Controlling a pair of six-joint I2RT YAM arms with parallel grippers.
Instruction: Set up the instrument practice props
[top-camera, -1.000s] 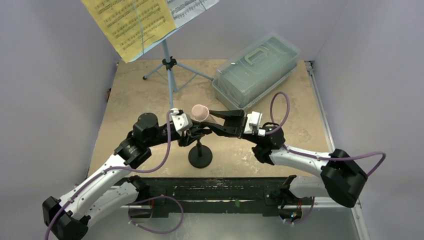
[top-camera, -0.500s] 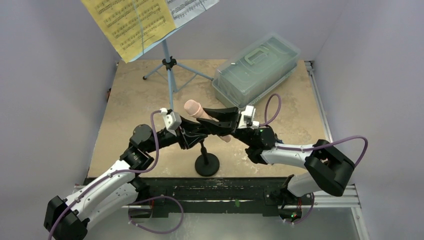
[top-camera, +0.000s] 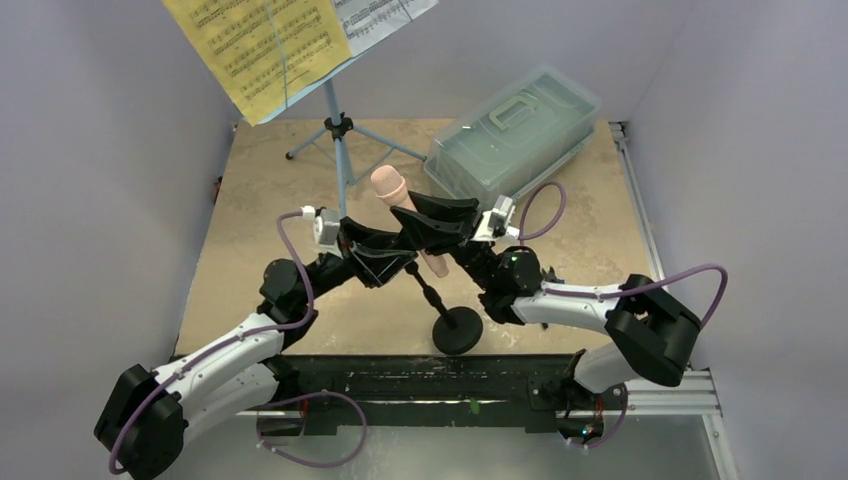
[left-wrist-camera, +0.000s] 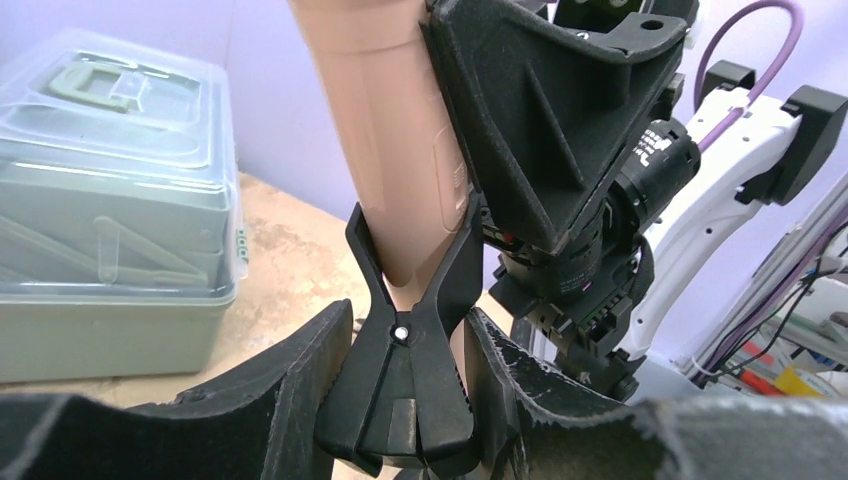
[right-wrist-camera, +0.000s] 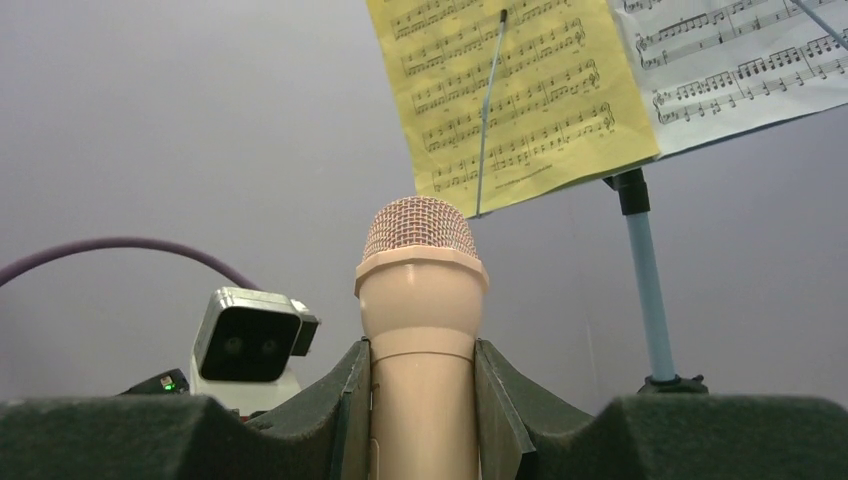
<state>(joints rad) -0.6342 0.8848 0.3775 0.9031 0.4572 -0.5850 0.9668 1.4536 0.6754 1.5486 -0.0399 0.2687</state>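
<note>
Right tool (top-camera: 412, 212) clamping microphone (top-camera: 388, 186) | left tool (top-camera: 392, 262) gripping tilted mic stand (top-camera: 457, 328) | base sitting by surface (top-camera: 260, 200) 6 o'clock edge | 9 o'clock lying open

Robot lab cell: plain walls (top-camera: 100, 150), alu rail (top-camera: 639, 200).

The peach-pink toy microphone (top-camera: 398, 203) is standing near the middle of the frame, its mesh head tilting toward the upper left. Its lower body is sitting between the prongs of the clip on the short black round-based mic stand (top-camera: 457, 330). The right gripper (top-camera: 415, 215) is clamping the microphone's body and the left gripper (top-camera: 398, 262) is squeezing the clip. The mic stand is leaning, its round base lying toward the lower right. The light blue tripod music stand (top-camera: 338, 150) is standing upright at the upper left, carrying a yellow music sheet (top-camera: 260, 45) beside a white music sheet (top-camera: 380, 15).
</note>
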